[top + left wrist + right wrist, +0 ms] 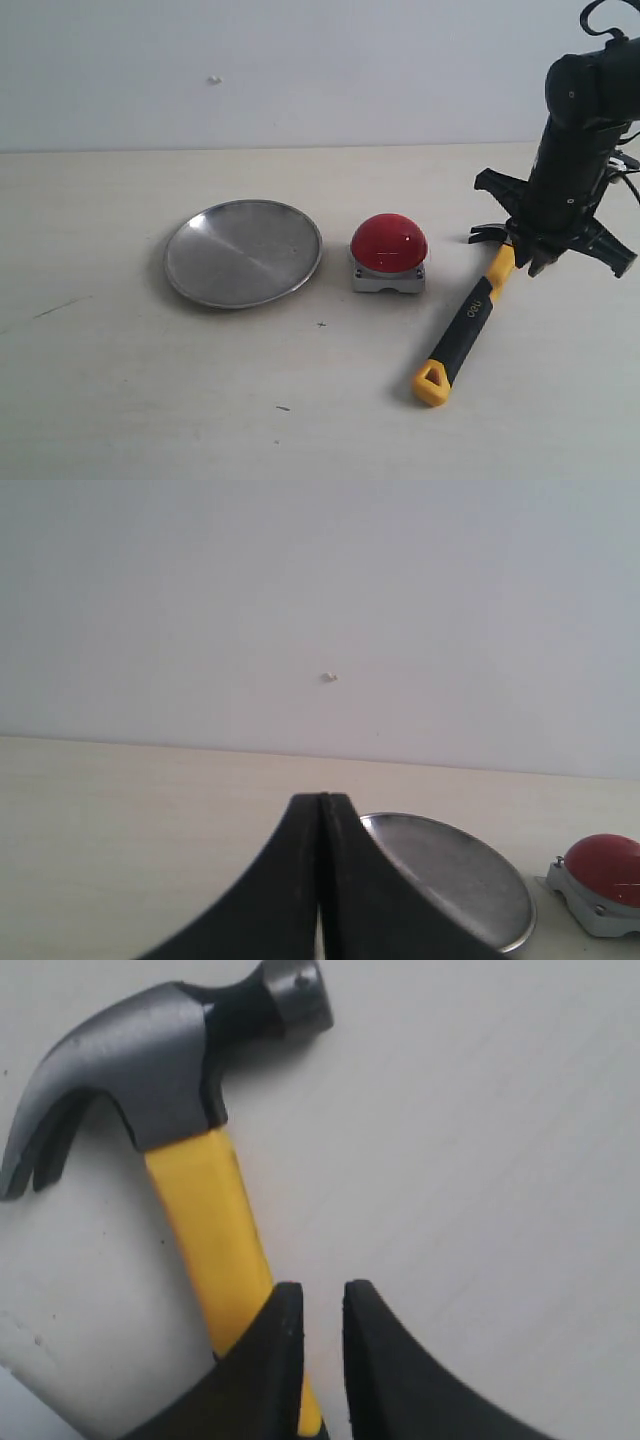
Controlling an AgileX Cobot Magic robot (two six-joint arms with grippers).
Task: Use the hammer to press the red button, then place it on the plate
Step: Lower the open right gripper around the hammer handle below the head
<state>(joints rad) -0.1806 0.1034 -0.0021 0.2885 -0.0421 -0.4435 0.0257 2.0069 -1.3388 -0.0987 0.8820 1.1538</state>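
The hammer (468,322) lies flat on the table at the right, its dark head (150,1055) towards the back and its yellow-and-black handle running to the front. My right gripper (535,258) hovers over the handle just below the head. In the right wrist view its fingers (322,1295) stand a narrow gap apart, and the yellow handle (205,1210) passes under one finger, not clamped. The red button (388,243) sits mid-table, left of the hammer. The silver plate (243,252) lies left of the button. My left gripper (322,800) is shut on nothing and faces the plate (455,870) and the button (605,865).
The pale table (150,400) ends at a plain white wall (300,70) behind. The left arm is out of the exterior view.
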